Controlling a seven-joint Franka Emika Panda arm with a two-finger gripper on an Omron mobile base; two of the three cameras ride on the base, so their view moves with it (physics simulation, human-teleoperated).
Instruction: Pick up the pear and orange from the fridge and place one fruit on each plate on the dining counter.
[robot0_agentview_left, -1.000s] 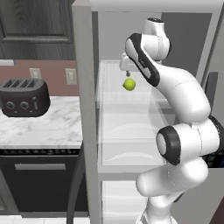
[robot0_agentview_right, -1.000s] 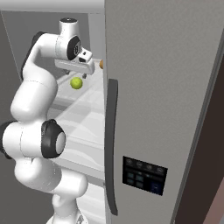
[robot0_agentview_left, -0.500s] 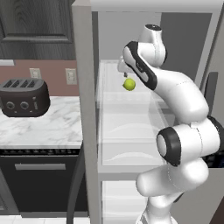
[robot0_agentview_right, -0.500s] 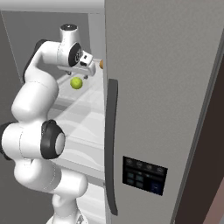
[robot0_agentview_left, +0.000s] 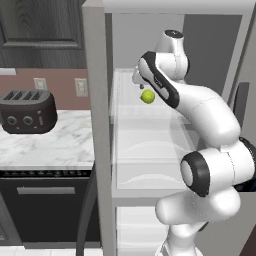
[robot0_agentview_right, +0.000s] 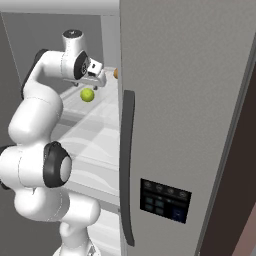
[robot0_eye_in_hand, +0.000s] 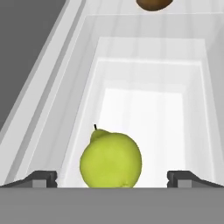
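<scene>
step: grasp pear | gripper (robot0_eye_in_hand: 111, 179) wide open, holding nothing | pear (robot0_eye_in_hand: 111, 160) on fridge (robot0_agentview_right: 200, 100) glass shelf (robot0_agentview_left: 150, 125), centred between our fingertips (robot0_eye_in_hand: 41, 178) | we'd drop a bit lower, close at its widest girth, then lift straight | brownish fruit (robot0_eye_in_hand: 153, 3) sits further back

A black toaster (robot0_agentview_left: 27, 111) sits at nine o'clock on a white marble worktop (robot0_agentview_left: 47, 147), two wall outlets (robot0_agentview_left: 80, 86) on the reddish backsplash (robot0_agentview_left: 55, 85), dark cabinets (robot0_agentview_left: 42, 25) above, a dark oven (robot0_agentview_left: 42, 207) below.
</scene>
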